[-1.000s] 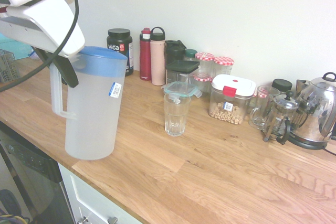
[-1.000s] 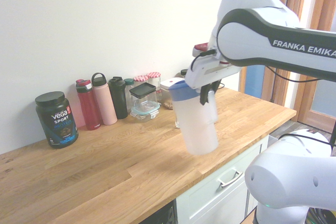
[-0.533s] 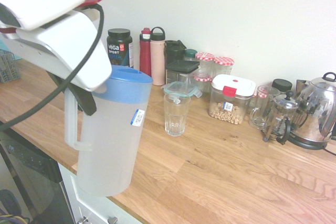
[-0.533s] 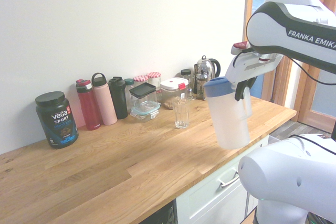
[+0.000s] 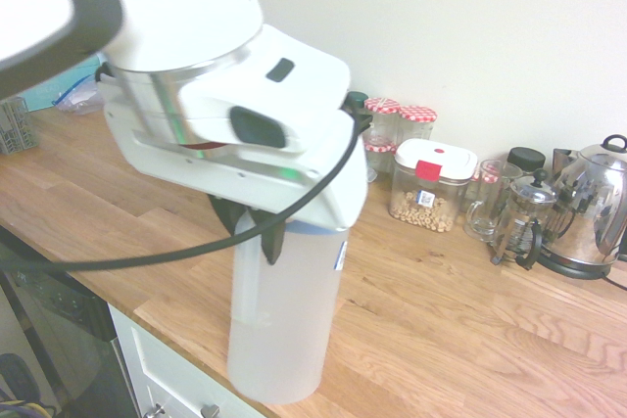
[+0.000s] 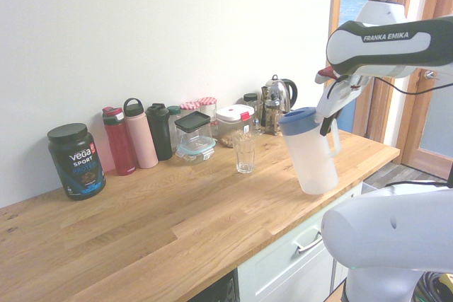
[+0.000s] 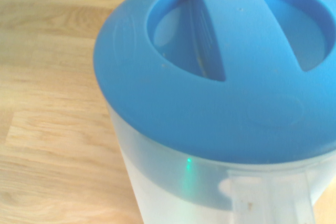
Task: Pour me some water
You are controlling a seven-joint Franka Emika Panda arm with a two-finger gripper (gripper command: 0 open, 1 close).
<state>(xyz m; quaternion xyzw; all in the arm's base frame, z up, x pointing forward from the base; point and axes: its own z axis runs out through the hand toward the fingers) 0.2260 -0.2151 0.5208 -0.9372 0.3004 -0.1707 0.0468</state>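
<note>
The arm's gripper (image 6: 325, 131) has its fingers clamped on the handle (image 6: 335, 144) of a frosted jug (image 6: 310, 164) with a blue lid (image 7: 231, 114). The jug is held up by the front edge of the wooden counter (image 5: 460, 340), its top leaning a little towards the drinking glass (image 6: 244, 153). That glass stands upright on the counter, near the jug but apart from it. As for the water, it seems to be in the jug, though the cloudy plastic makes it hard to tell; I can't make out a level.

Behind the glass, towards the wall, there's a box of cereal (image 5: 429, 193) with a white lid and a red clasp. On one side of it are the mugs (image 5: 487, 208), a small French press (image 5: 522, 222) and a shiny kettle (image 5: 588, 212). On its other side are jars (image 5: 416, 119) with red checked lids, then a black-lidded container (image 6: 194, 131) sitting on a teal-lidded one (image 6: 195, 149). Further along stand a black tumbler (image 6: 160, 134), a pink bottle (image 6: 142, 139), a red bottle (image 6: 120, 145) and a dark Vega tub (image 6: 76, 164).
</note>
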